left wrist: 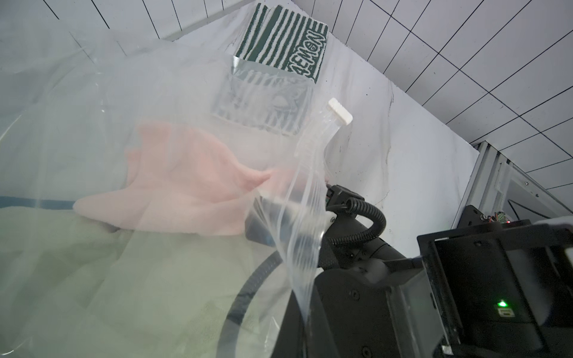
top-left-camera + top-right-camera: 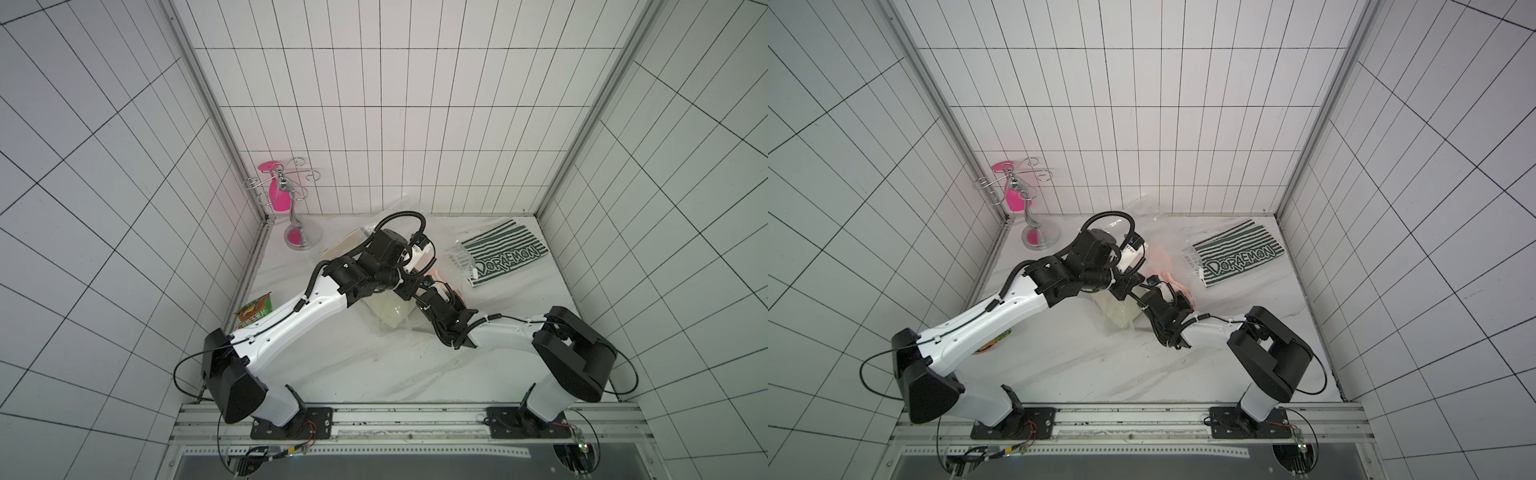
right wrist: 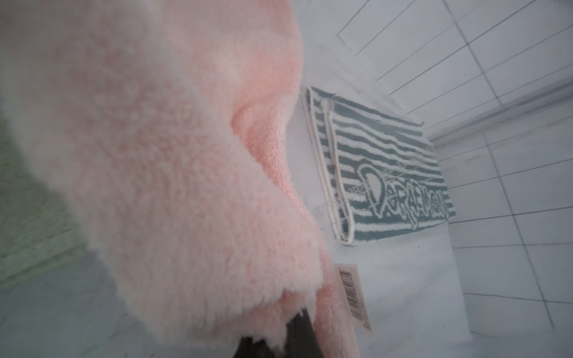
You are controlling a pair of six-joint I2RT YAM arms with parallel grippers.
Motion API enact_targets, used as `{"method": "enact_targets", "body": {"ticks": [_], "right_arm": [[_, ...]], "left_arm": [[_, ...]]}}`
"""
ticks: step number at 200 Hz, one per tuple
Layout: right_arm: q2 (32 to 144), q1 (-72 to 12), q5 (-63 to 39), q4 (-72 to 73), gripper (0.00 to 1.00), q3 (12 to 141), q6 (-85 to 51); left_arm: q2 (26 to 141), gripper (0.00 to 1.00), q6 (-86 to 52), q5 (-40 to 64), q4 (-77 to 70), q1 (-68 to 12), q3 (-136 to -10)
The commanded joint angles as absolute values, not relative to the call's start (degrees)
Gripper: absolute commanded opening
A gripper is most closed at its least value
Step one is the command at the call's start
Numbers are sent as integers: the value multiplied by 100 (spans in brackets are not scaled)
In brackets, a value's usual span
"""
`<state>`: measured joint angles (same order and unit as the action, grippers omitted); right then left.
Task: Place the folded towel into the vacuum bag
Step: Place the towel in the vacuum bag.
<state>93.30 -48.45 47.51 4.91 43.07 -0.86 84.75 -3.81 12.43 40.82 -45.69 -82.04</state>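
1. Grip comes first. The right gripper (image 3: 288, 338) is closed, and the pink towel (image 3: 155, 155) bunches over its dark fingers, so the plush edge looks pinched there. With that hold, push low along the tabletop (image 2: 374, 374) until all the cloth is past the zip edge.
2. The left gripper (image 2: 407, 289) is closed too. Its fingers are hidden, but the upper sheet of the vacuum bag (image 1: 93, 108) stands lifted before the left wrist camera, so I judge that it pinches that lip. Hold it high so the mouth gapes.
3. Aim the pink towel onto or beside the pale green towel (image 1: 124, 279) already inside, not heaped at the mouth.
4. Mind the white slider clip (image 1: 340, 111). It hangs at the mouth's edge above the striped Doraemon towel (image 2: 505, 253), which lies near the tabletop's far right corner, partly under the film. A hard tug may drag both.
5. The pink towel is fluffy and salmon-pink, and looks loosely crumpled rather than crisply folded. A barcode tag (image 3: 353, 294) shows just beside its edge. It sits under the clear film within the bag's mouth, about midway along the tabletop's far half.
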Motion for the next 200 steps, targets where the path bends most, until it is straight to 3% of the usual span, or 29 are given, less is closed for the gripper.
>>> {"method": "enact_targets", "body": {"ticks": [1,22,54,98,155,182,200], "right_arm": [[9172,-4784,5938,1298,0,4684,850],[9153,-4650,5874,1946,1,4580,1274],[9531,-4669,5654,633,8,4939,167],[9647,-4768,5030,-308,30,4898,-1250],[8776,-4869,3731,-684,50,4392,-1826],[7970,-4869,2774,-943,67,4065,-2442],[7494,-4880,2239,-1107,72,3872,-2926]], "left_arm": [[8440,0,-387,1534,3964,-4589,-8215],[8541,0,-396,1650,3930,-4605,-8308],[8635,0,-390,1643,3841,-4570,-8401],[8701,0,-419,1635,3811,-4509,-8411],[8889,0,-570,1670,3718,-4491,-8481],[8952,0,-576,1670,3720,-4491,-8499],[8972,0,-560,1711,3719,-4500,-8491]]}}
